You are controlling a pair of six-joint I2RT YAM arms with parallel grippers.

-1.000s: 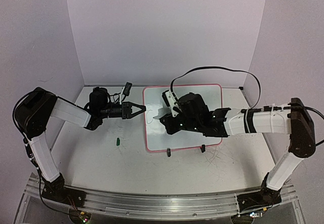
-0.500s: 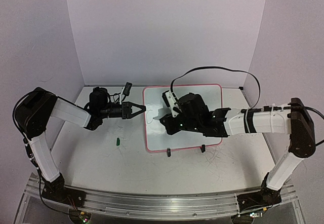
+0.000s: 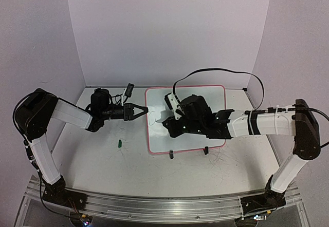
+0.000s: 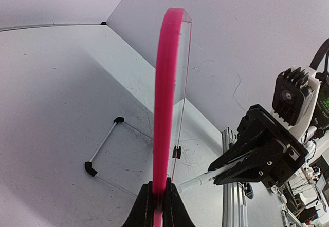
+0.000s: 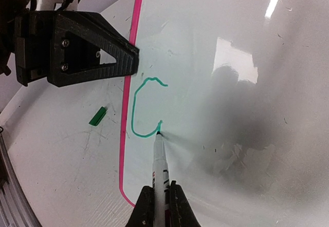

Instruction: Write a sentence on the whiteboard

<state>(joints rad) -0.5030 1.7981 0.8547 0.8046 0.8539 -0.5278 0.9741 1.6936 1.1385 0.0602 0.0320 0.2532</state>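
You can read one mark only: a green "C" [image 5: 133, 111] on the whiteboard [image 5: 231, 42]. Print on the marker [image 5: 161, 160] barrel is probably lettering, too blurred to read.

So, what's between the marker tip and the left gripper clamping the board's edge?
Right wrist view: only the green C on the whiteboard separates marker tip from left gripper.

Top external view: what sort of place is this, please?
Probably a robotics lab test cell, not a home or office. The left arm and the right arm are bolted to a metal rail at the edge of a scratched white table, and plain pale walls close it in on three sides.
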